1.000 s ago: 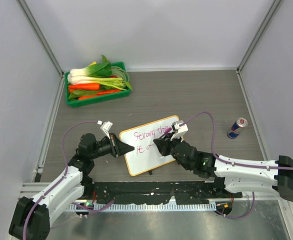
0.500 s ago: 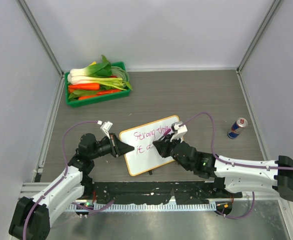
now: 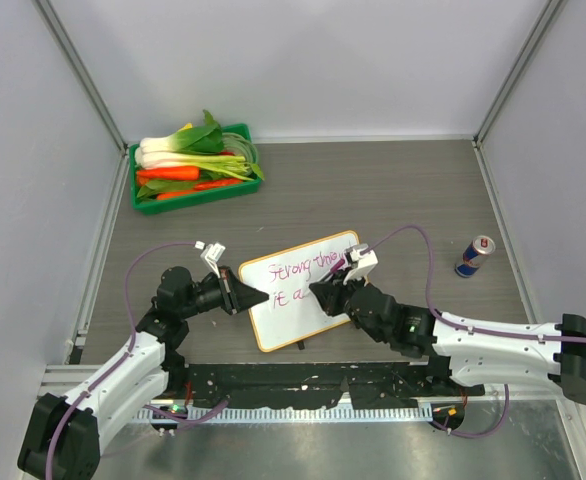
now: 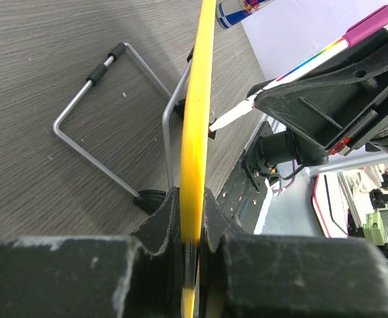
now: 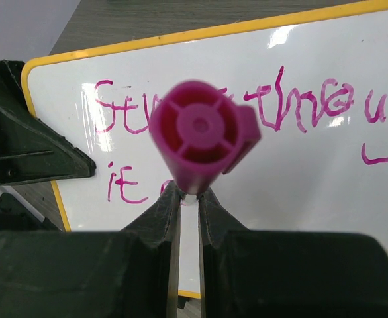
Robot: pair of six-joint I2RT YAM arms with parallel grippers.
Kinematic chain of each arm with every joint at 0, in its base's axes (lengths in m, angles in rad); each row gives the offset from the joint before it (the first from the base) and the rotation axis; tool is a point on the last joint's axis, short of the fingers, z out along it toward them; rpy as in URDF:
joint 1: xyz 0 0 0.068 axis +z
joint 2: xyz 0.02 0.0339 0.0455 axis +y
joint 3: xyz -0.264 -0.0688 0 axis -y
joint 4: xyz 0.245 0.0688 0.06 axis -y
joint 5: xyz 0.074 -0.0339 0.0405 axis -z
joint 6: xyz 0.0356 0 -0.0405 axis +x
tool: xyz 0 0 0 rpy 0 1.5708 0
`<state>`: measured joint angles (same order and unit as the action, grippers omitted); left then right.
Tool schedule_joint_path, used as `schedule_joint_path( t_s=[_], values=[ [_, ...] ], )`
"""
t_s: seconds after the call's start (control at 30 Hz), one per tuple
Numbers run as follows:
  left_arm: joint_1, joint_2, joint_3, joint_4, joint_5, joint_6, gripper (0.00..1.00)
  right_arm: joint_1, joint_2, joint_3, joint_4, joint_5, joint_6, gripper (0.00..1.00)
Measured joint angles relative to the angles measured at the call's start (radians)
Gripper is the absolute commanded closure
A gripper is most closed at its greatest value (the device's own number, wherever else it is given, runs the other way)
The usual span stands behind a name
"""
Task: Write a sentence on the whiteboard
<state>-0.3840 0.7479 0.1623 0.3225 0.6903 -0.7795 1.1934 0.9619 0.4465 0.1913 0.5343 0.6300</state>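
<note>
The whiteboard (image 3: 289,322) stands tilted near the table's front, seen edge-on as a yellow frame (image 4: 198,119) in the left wrist view. My left gripper (image 3: 260,296) (image 4: 192,204) is shut on its left edge. The sentence (image 3: 295,271) (image 5: 300,109) is in pink marker: "Strong thr…" on the upper line, "it" plus a further letter on the lower. My right gripper (image 3: 320,292) (image 5: 189,199) is shut on a pink-capped marker (image 5: 204,132) (image 4: 293,73), its tip against the board's lower line and hidden behind the cap.
A green tray (image 3: 139,199) of vegetables sits at the back left. A drink can (image 3: 474,256) (image 4: 240,10) stands to the right of the board. A bent wire stand (image 4: 91,149) lies on the table behind the board. Enclosure walls surround the table.
My right gripper and the marker have crept slightly to the right along the lower line, where the last letter has gained a stroke. The left gripper and the board have stayed still.
</note>
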Motion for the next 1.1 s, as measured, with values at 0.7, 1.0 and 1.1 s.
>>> schedule_joint_path(
  t_s=[0.7, 1.0, 1.1],
  values=[
    [0.000, 0.000, 0.000, 0.001, 0.001, 0.001, 1.00, -0.038, -0.002, 0.058, -0.013, 0.066, -0.076, 0.99],
    [0.000, -0.004, 0.000, 0.000, 0.002, 0.001, 1.00, -0.044, 0.016, 0.058, -0.008, 0.054, -0.071, 0.99],
    [0.000, -0.004, 0.000, 0.000, 0.002, 0.001, 1.00, -0.044, 0.016, 0.053, -0.006, 0.044, -0.066, 0.99]
  ],
)
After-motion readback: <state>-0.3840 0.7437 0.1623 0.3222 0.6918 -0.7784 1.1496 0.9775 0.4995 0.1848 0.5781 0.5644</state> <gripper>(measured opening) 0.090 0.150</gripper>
